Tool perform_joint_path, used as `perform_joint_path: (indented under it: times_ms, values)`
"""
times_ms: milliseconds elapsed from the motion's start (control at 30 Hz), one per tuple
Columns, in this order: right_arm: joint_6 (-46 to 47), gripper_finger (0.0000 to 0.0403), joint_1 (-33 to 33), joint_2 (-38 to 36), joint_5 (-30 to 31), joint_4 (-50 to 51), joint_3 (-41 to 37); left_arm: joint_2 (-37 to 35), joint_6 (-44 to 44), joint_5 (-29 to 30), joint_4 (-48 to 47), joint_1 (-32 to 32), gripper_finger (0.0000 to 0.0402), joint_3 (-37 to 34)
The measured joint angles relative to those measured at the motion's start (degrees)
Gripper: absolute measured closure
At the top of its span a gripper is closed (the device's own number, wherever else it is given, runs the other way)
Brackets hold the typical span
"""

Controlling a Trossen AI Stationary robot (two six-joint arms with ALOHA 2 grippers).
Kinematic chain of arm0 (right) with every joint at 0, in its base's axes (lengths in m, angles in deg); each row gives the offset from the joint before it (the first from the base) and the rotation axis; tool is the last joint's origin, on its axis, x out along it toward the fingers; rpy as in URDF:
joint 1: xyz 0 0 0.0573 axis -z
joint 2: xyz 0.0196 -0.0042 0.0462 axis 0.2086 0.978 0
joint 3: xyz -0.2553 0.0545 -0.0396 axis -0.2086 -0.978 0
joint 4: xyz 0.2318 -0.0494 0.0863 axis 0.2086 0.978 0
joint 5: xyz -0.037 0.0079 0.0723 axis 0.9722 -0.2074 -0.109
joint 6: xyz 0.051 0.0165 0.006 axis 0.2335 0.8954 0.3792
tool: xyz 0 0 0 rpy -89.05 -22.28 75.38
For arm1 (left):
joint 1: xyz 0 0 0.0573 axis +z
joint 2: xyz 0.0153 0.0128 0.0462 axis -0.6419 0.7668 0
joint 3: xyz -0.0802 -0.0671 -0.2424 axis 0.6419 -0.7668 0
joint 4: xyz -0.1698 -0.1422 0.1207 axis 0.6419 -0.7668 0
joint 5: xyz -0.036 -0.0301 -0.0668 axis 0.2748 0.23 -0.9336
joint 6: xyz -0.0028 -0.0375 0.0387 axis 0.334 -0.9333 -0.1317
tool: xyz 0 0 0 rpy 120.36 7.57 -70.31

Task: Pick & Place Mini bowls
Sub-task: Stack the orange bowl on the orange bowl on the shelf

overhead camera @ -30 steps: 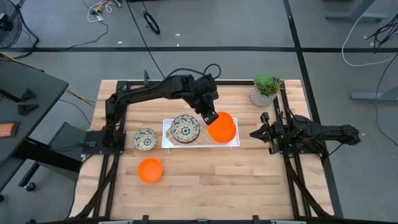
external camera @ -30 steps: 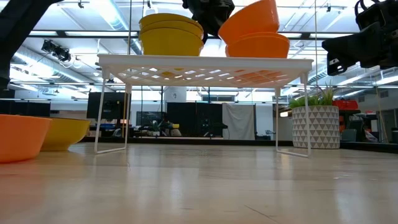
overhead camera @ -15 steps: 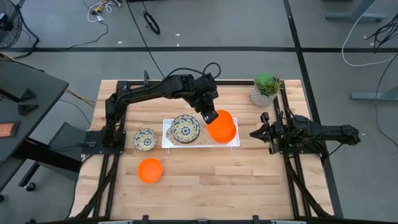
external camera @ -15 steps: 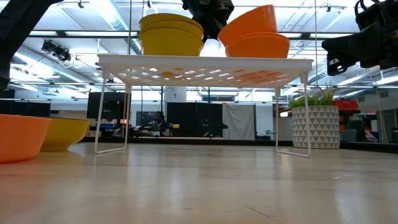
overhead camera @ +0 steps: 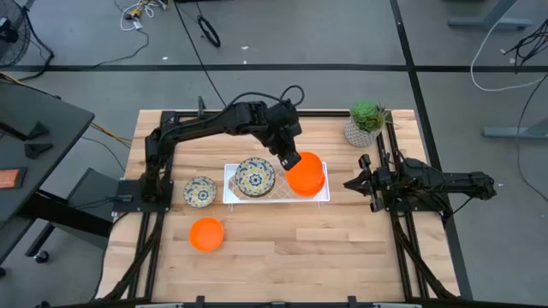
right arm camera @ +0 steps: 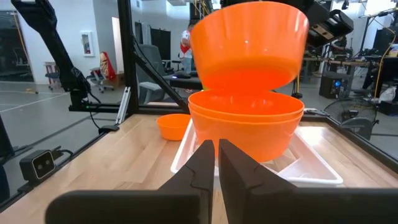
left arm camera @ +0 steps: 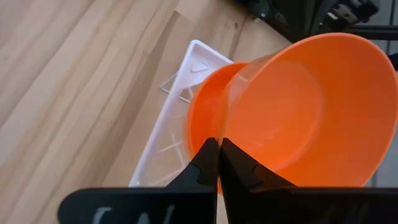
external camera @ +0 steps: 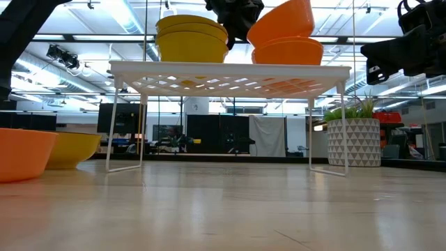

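From above I see a wooden tabletop [overhead camera: 282,244] with a white wire rack [overhead camera: 276,198] near its middle; my left pincer [overhead camera: 287,160] reaches over the rack's right end, its fingers clamped shut on the rim of an orange mini bowl [overhead camera: 310,168]; that bowl hangs tilted just above a stack of orange bowls [external camera: 288,51] sitting on the rack's right half. On the rack's left half rests a floral-patterned bowl [overhead camera: 255,177], white with blue and yellow; from table height it shows as a stack with yellow outsides. To the left of the rack, on the tabletop, sits another floral bowl [overhead camera: 200,190]; nearer to me, a lone orange bowl [overhead camera: 206,233] lies on the wood. A potted green plant [overhead camera: 366,122] stands at the far right corner. My right pincer [overhead camera: 353,182] waits right of the rack, fingers closed on nothing, pointing toward the orange stack.
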Motion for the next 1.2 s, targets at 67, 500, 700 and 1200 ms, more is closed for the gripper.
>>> perform_joint_path:
  times_ms: [67, 500, 700, 1200]
  values:
    - [0.0, 0.0376, 0.0, 0.0, 0.0, 0.0, 0.0, 0.0, 0.0, -0.5, 0.0, -0.1, 0.0398, 0.0]
    - [0.0, 0.0376, 0.0, 0.0, 0.0, 0.0, 0.0, 0.0, 0.4, -1.1, 0.1, -0.3, 0.0397, 0.0]
    - [0.0, 0.0376, 0.0, 0.0, 0.0, 0.0, 0.0, 0.0, 0.5, -1.1, 1.0, -0.3, 0.0389, 0.0]
    - [0.0, 0.0376, 0.0, 0.0, 0.0, 0.0, 0.0, 0.0, 1.7, -2.2, 1.6, -0.3, 0.0386, 0.0]
